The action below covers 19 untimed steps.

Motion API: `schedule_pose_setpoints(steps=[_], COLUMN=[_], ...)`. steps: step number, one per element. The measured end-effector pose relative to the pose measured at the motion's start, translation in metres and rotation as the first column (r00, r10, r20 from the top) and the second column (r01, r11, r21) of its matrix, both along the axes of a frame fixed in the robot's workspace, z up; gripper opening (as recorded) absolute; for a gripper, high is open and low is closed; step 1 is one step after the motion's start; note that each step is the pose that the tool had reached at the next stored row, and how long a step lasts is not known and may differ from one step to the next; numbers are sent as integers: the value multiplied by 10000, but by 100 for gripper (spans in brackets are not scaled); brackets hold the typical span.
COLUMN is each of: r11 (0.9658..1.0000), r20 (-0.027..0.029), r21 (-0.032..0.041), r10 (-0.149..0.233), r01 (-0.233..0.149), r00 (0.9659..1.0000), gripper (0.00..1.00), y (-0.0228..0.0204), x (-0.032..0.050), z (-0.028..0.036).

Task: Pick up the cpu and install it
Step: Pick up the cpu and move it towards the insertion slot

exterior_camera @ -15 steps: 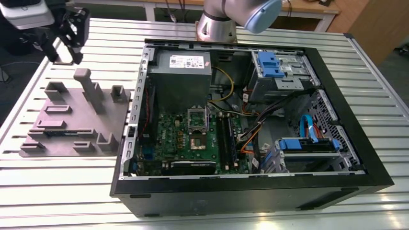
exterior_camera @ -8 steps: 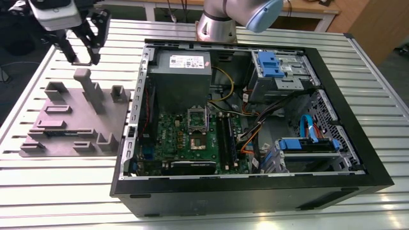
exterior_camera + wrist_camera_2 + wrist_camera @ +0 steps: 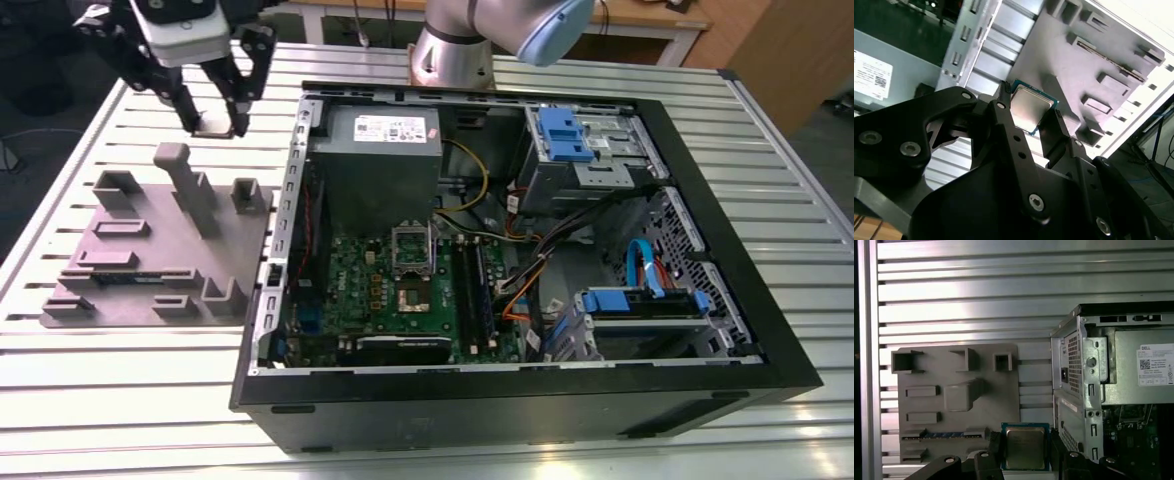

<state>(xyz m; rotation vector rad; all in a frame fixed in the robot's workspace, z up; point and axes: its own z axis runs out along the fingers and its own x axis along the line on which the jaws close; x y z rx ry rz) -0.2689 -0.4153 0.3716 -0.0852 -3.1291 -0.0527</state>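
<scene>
Second wrist view, cpu [image 3: 1030, 110] in gripper [image 3: 1030, 104] (clamped)

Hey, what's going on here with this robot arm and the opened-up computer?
The robot arm's gripper is shut on the cpu, holding the small silver-topped chip by its edges in the air. It hangs over the slatted table near the grey tray, outside the open computer case. The cpu is not yet on the motherboard inside the case.
</scene>
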Motion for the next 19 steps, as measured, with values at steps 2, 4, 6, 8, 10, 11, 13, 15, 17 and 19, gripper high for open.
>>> schedule_pose_setpoints(steps=[2,4,6,8,10,11,13,15,17,19], r11=[10000,10000,10000,10000,10000,10000,10000,10000,10000,10000], r20=[-1,0,0,0,0,0,-1,0,0,0], r21=[-1,1,0,0,1,0,0,0,1,0], r10=[0,0,0,-1,1,0,-1,0,0,0], r01=[0,0,0,1,-1,0,1,0,0,0], r00=[10000,10000,10000,10000,10000,10000,10000,10000,10000,10000], gripper=[47,47,47,47,47,47,47,47,47,47], y=[0,0,0,0,0,0,0,0,0,0], x=[83,170,254,336,424,466,549,632,715,801], z=[1,0,0,0,0,0,0,0,0,0])
